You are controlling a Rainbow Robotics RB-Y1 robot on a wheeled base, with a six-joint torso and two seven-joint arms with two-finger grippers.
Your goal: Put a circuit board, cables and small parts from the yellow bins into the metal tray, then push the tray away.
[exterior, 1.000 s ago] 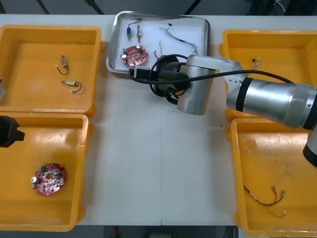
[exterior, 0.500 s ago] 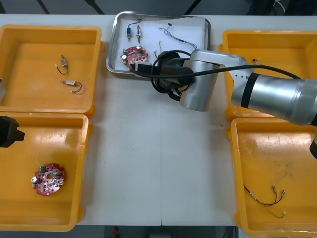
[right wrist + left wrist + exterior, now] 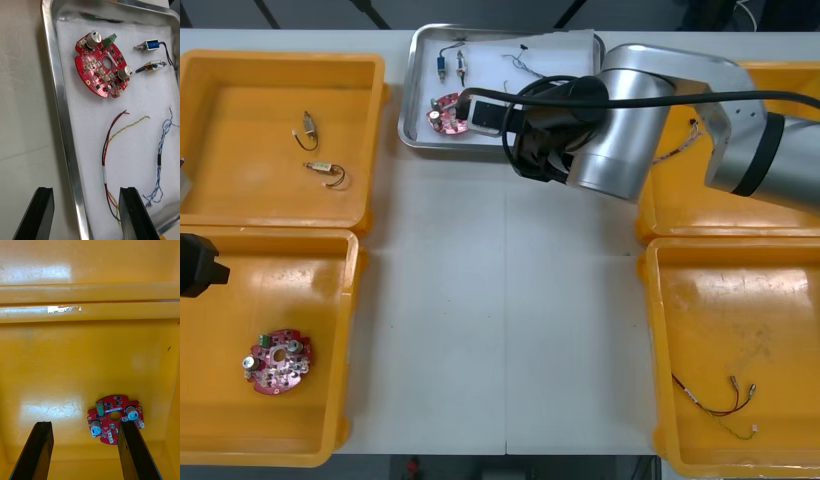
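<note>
Light table (image 3: 500, 320); right jaws parted over shiny, white-lined metal tray (image 3: 60, 97)

Overhead lighting is recorded as bright and even across the table (image 3: 480, 330). Highlights are noted on the silver casing of the right arm (image 3: 620, 130).

In the right wrist view, glare is seen along the rim of the metal tray (image 3: 56, 75), and a soft shadow is cast on the table just outside it. A thin shadow is noted beside the red and yellow cable (image 3: 105, 150).

In the left wrist view, a hard white reflection is observed on the wall of the yellow bin (image 3: 112, 311), with a broader sheen on its floor.
</note>
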